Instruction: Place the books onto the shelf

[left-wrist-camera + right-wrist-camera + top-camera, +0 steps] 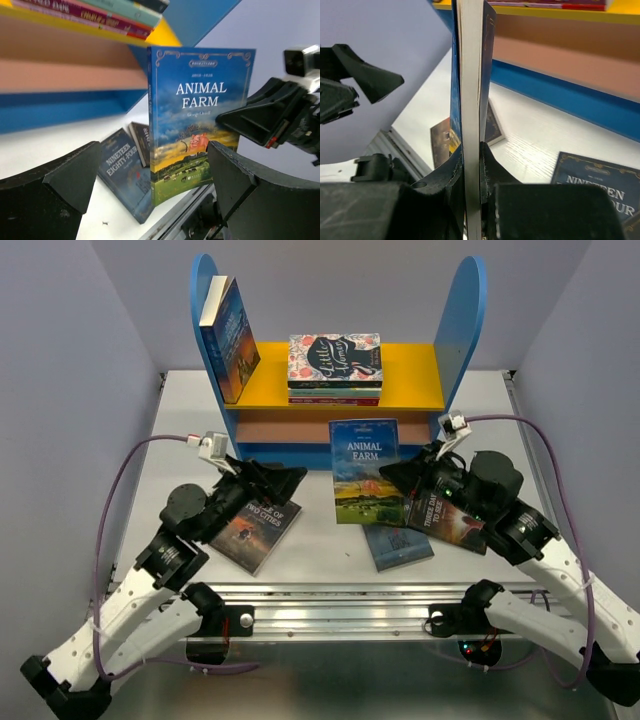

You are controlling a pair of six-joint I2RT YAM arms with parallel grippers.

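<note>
While the right gripper (400, 478) pinches Animal Farm (364, 472) upright before the shelf (462, 320), the Little Women stack (335, 360) crowds the yellow board (410, 375). Left wrist: the left gripper (152, 155) spreads its jaws wide, empty; Nineteen Eighty-Four (122, 170) lies flat on the counter (50, 145). Right wrist: jaws clamp the fore-edge; this light, glossy paperback may flex or slip.

On the upper board (410, 380) of the shelf (460, 320), a leaning book (232, 340) stands at the left end and a flat stack (335, 365) lies mid-board. Before the shelf, Animal Farm (365, 465) stands upright, held well above the table (320, 540), with Nineteen Eighty-Four (400, 545) lying flat beneath its near edge. Tale of Two Cities (258, 530) lies flat to the left, Three Days (455, 520) to the right.
</note>
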